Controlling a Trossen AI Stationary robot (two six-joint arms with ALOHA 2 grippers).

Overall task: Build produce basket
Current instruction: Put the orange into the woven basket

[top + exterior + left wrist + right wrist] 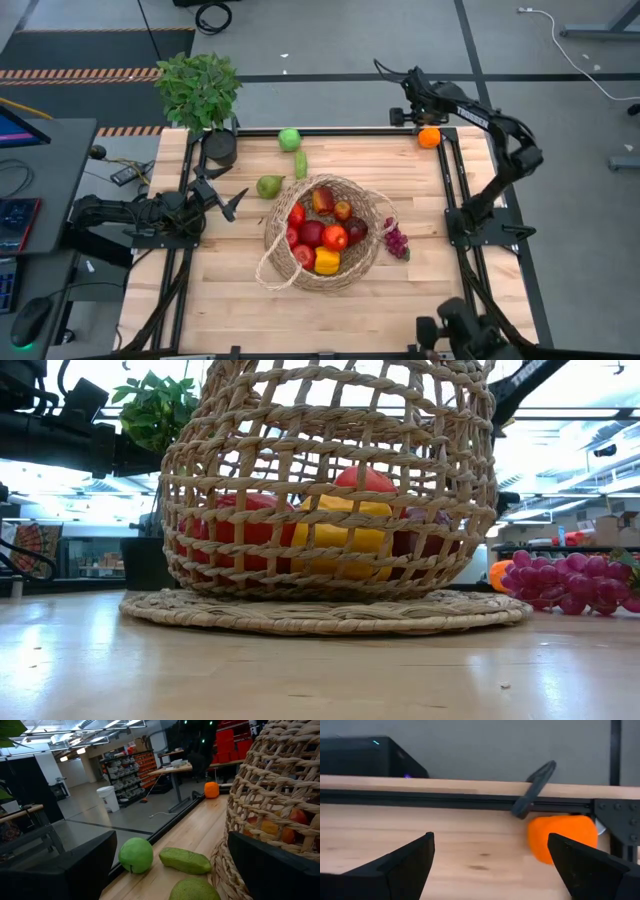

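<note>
Wicker basket [322,232] holds red and yellow produce [320,236]; left gripper [228,198] and right gripper [398,117] spread.

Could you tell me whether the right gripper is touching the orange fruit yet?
Apart. The right wrist view shows the right gripper open, the orange fruit lying beyond its fingers with bare table between.

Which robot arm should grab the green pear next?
Probably the left. Its open hand sits just beside the green pear on the wooden table, next to the woven wicker basket. The right hand is far away by the orange fruit.
</note>
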